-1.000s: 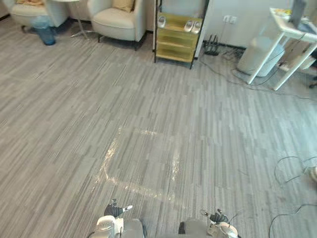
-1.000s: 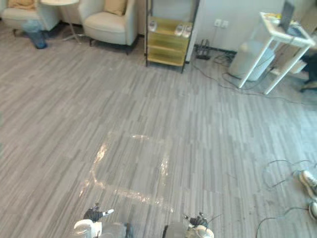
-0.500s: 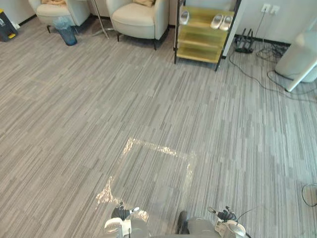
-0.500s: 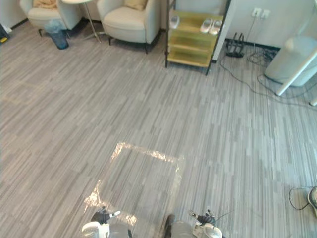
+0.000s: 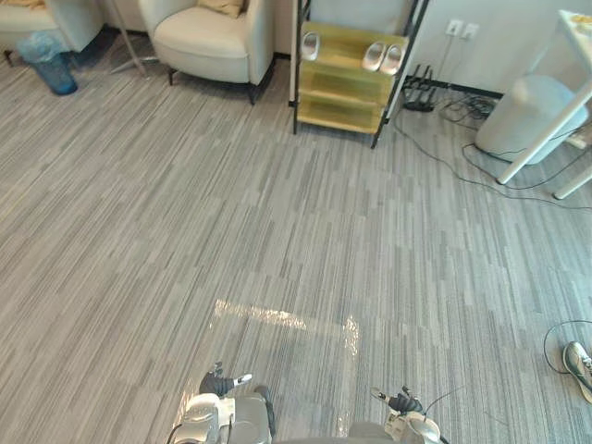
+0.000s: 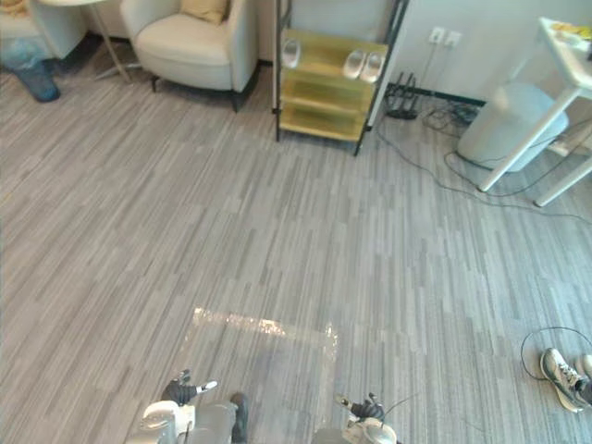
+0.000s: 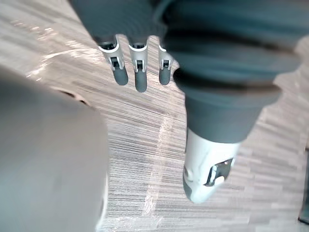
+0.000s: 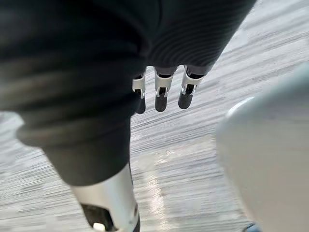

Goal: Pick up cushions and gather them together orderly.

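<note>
A tan cushion [image 5: 223, 6] lies on the seat back of a cream armchair [image 5: 208, 42] at the far side of the room. A second cream armchair [image 5: 42, 17] at the far left carries another tan cushion [image 6: 11, 6], cut off by the picture's edge. My left hand [image 5: 220, 383] and right hand [image 5: 400, 403] hang low at my sides over the grey striped floor, far from both chairs. The left hand's fingers [image 7: 138, 72] and the right hand's fingers [image 8: 162, 94] are straight and hold nothing.
A yellow shelf rack [image 5: 347, 79] with pale shoes stands against the far wall. A blue bin [image 5: 51, 72] sits far left. A white drum [image 5: 529, 116], white table legs [image 5: 541, 139] and floor cables [image 5: 453, 111] are far right. A sneaker [image 5: 579, 366] lies near right. Shiny tape [image 5: 282, 320] marks the floor.
The whole picture has shifted, so the camera has moved; the chairs and shelf sit differently in view. Both hands stay low and empty.
</note>
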### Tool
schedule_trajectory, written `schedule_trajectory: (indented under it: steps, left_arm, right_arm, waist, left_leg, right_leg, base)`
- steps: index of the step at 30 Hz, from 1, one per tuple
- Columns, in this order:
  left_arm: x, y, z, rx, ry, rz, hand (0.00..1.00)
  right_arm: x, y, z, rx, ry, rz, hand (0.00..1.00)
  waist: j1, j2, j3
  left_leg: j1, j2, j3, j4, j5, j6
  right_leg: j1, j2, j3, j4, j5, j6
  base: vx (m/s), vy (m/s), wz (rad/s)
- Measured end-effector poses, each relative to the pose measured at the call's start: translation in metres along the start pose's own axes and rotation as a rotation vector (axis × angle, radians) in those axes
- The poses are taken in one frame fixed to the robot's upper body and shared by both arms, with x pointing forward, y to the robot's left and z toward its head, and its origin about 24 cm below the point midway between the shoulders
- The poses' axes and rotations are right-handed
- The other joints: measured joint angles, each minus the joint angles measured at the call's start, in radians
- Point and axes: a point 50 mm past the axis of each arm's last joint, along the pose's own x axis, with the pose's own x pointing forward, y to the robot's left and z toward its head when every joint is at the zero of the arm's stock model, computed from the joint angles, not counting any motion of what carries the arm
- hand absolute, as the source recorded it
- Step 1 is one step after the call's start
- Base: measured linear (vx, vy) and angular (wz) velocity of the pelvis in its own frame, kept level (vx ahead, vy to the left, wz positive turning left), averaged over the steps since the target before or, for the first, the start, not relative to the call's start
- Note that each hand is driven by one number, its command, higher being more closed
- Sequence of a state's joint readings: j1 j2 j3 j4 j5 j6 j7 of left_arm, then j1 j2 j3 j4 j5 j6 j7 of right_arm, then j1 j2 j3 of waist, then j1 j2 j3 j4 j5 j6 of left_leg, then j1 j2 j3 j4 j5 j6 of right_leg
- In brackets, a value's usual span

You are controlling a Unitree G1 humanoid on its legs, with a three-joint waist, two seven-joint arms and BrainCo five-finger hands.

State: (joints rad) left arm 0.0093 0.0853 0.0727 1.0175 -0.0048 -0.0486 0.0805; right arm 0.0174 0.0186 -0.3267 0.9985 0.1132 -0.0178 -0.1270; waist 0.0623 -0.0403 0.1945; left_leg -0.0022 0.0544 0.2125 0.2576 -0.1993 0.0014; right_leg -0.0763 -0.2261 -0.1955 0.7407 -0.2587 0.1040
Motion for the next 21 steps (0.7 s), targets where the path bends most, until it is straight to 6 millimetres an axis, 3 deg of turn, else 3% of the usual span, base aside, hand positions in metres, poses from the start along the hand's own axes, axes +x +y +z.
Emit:
schedule_trajectory:
  steps: [2,3,4,5,6,7,10,16,21]
  left_arm:
    - [-0.001,0.0,-0.003,0.008,0.007,0.0,0.0]
    - [-0.001,-0.001,-0.004,0.014,0.012,-0.004,0.0]
    - [-0.001,-0.001,-0.005,0.018,0.015,-0.004,0.0]
    - [-0.001,0.002,-0.006,0.024,0.017,-0.001,0.0]
    - [-0.001,0.001,-0.007,0.025,0.027,-0.004,0.0]
    - [-0.002,-0.006,-0.011,0.016,0.04,-0.02,0.0]
    - [-0.006,-0.018,-0.02,-0.001,0.064,-0.046,0.0]
    - [-0.004,-0.013,-0.019,0.016,0.067,-0.038,0.0]
    - [-0.004,-0.008,-0.02,0.033,0.068,-0.03,0.0]
  right_arm:
    - [0.0,0.0,0.001,-0.02,-0.005,0.003,0.0]
    - [0.001,-0.002,0.001,-0.028,-0.003,-0.001,0.0]
    - [0.001,-0.004,0.0,-0.03,0.003,-0.007,0.0]
    - [0.0,-0.007,-0.005,-0.031,0.017,-0.012,0.0]
    - [0.0,-0.014,-0.01,-0.044,0.042,-0.031,0.0]
    - [-0.001,-0.023,-0.015,-0.043,0.06,-0.055,0.0]
    - [0.0,-0.036,-0.016,-0.042,0.071,-0.092,0.0]
    - [-0.002,-0.039,-0.021,-0.038,0.085,-0.108,0.0]
    - [-0.004,-0.043,-0.027,-0.039,0.102,-0.12,0.0]
  waist:
    - [-0.003,0.005,-0.003]
    - [-0.007,0.011,-0.008]
    - [-0.008,0.008,-0.013]
    - [-0.008,-0.007,-0.022]
    - [-0.011,-0.003,-0.032]
    - [-0.012,0.029,-0.048]
    - [-0.011,0.077,-0.066]
    - [-0.013,0.059,-0.071]
    - [-0.013,0.034,-0.08]
  left_leg:
    - [0.043,0.01,-0.002,-0.029,0.001,-0.001]
    - [0.047,0.02,-0.01,-0.029,0.001,-0.001]
    - [0.048,0.016,-0.02,-0.029,0.001,-0.002]
    - [0.046,-0.004,-0.036,-0.029,0.002,-0.003]
    - [0.055,-0.016,-0.07,-0.034,-0.003,-0.015]
    - [0.056,-0.003,-0.088,-0.05,0.007,-0.031]
    - [0.084,0.025,-0.115,-0.1,0.016,-0.046]
    - [0.113,0.025,-0.145,-0.12,0.024,-0.052]
    - [0.124,-0.017,-0.161,-0.118,0.024,-0.052]
  right_leg:
    - [-0.024,0.012,-0.058,-0.065,-0.02,-0.009]
    - [-0.038,0.04,-0.063,-0.169,-0.017,-0.013]
    - [-0.044,0.066,-0.056,-0.292,0.017,-0.027]
    - [-0.043,0.072,-0.037,-0.386,0.111,-0.06]
    - [-0.026,0.073,-0.042,-0.418,0.112,-0.07]
    - [-0.012,0.091,-0.049,-0.456,0.127,-0.078]
    - [0.065,0.138,-0.068,-0.594,0.167,-0.085]
    - [0.147,0.162,-0.069,-0.731,0.22,-0.081]
    - [0.193,0.137,-0.059,-0.818,0.278,-0.054]
  base:
    - [0.25,-0.041,0.04]
    - [0.19,-0.11,0.17]
    - [0.19,-0.129,0.23]
    - [0.25,-0.194,0.33]
    - [0.22,-0.151,0.26]
    - [0.28,-0.163,0.21]
    - [0.17,-0.089,-0.01]
    - [0.06,-0.03,-0.02]
    - [0.02,0.073,-0.02]
